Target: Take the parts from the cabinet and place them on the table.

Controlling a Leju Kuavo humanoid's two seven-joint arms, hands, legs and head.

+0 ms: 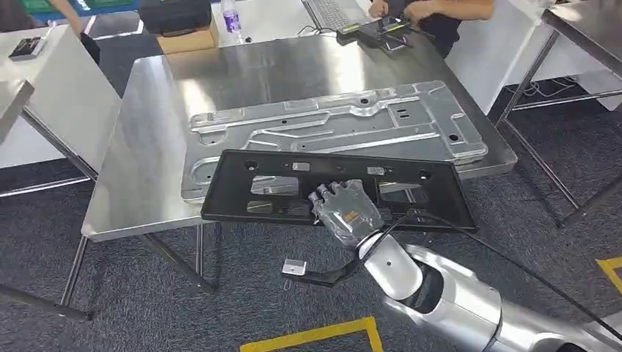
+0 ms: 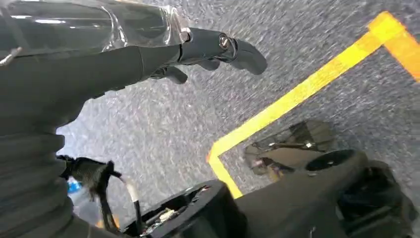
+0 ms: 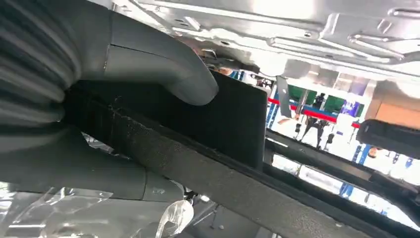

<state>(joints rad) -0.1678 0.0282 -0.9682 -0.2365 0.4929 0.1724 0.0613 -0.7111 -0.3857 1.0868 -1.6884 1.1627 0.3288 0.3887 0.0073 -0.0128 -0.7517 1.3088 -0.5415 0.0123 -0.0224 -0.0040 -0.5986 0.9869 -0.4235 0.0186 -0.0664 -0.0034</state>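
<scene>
- Right hand (image 1: 345,209) grips black panel (image 1: 257,187) at its near long edge, thumb (image 3: 163,64) under it, other fingers on top.
- Panel is long and flat, long axis running left-right across the robot's front, slightly skewed with the right end nearer; broad face up, near-level.
- Far edge of the panel overlaps the table (image 1: 147,139) front edge and sits over the metal plate (image 1: 330,125); near edge overhangs the floor.
- Plate lies flat on the table, long axis also left-right, roughly parallel to the panel.
- Left hand (image 2: 208,49) hangs over the carpet near a yellow line (image 2: 297,94), fingers loosely spread, holding nothing.
- Person (image 1: 433,11) at the far table edge, hands on a dark device.
</scene>
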